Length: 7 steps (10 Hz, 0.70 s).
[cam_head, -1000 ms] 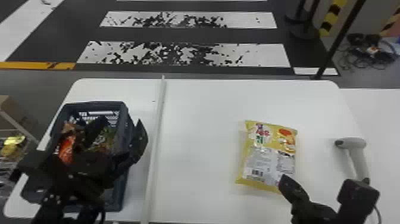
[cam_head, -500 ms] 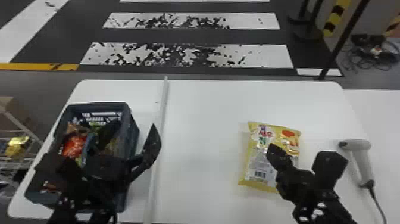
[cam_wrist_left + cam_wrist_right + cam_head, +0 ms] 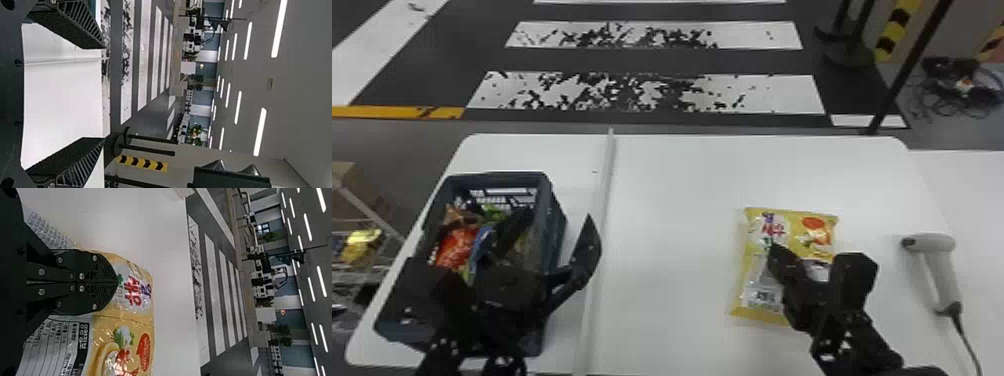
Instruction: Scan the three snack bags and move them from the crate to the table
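Head view: the yellow bag (image 3: 757, 272) lies flat on the tabletop (image 3: 677, 210), beneath the right gripper (image 3: 116, 282), its jaws pressed together, nothing visibly pinched. If aligning the bag for scanning, nudge lightly, keeping its barcode (image 3: 765, 296) uncovered; to lift, part the jaws first. The left gripper (image 3: 104, 93), wide open and empty, should clear the crate's (image 3: 497, 176) rim.

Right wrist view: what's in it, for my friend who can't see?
The right gripper, fingers closed together, is over a yellow snack bag lying on a white table. Beyond the table, white stripes cross a dark floor.
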Tool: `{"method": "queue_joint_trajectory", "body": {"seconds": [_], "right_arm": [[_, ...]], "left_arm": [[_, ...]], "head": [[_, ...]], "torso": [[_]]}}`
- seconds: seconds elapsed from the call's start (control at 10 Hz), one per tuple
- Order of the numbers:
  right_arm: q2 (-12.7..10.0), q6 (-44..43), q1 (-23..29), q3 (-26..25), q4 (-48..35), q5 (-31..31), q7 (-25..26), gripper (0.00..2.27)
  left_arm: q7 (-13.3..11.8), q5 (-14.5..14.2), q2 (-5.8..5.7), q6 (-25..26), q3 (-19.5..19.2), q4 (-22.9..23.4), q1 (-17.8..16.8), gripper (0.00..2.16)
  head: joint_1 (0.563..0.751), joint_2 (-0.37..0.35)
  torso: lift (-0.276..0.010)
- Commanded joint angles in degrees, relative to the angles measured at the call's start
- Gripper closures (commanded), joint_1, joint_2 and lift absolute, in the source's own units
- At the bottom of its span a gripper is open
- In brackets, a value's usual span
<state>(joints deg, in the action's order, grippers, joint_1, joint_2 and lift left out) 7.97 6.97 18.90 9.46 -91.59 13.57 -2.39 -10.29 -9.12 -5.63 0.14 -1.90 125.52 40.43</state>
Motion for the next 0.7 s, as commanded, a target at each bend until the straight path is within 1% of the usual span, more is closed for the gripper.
{"method": "queue_joint_trajectory", "body": {"seconds": [0.0,0.2,0.3,0.4,0.5,0.6], "right_arm": [[0.38,-0.50,0.79,-0.05,0.63,-0.39,-1.65,2.25],[1.61,-2.96,2.37,-2.34,1.15,-0.30,-6.93,2.25],[2.32,-2.96,3.08,-4.01,1.15,-0.30,-8.77,2.24],[3.19,-3.84,3.43,-5.77,1.86,0.23,-10.09,2.24],[3.55,-3.84,3.43,-7.88,2.21,0.58,-11.76,2.25],[4.42,-4.02,3.52,-8.75,2.30,1.19,-12.29,2.25]], "left_arm": [[0.01,0.06,0.00,0.00,-0.04,0.16,0.00,0.03],[-0.08,0.06,0.09,0.53,0.14,-0.01,-0.70,0.03],[-0.08,0.15,0.09,1.06,0.40,-0.10,-1.05,0.03],[-0.08,0.15,0.00,1.58,0.49,-0.19,-1.23,0.03],[-0.08,0.33,0.00,1.58,0.58,-0.27,-1.32,0.03],[-0.08,0.94,0.00,2.29,0.93,-0.27,-1.41,0.03]], "head": [[0.695,0.060],[0.695,0.068],[0.695,0.060],[0.695,0.041],[0.695,0.011],[0.695,-0.015]], "torso": [[-0.062],[-0.062],[-0.062],[-0.062],[-0.062],[-0.062]]}}
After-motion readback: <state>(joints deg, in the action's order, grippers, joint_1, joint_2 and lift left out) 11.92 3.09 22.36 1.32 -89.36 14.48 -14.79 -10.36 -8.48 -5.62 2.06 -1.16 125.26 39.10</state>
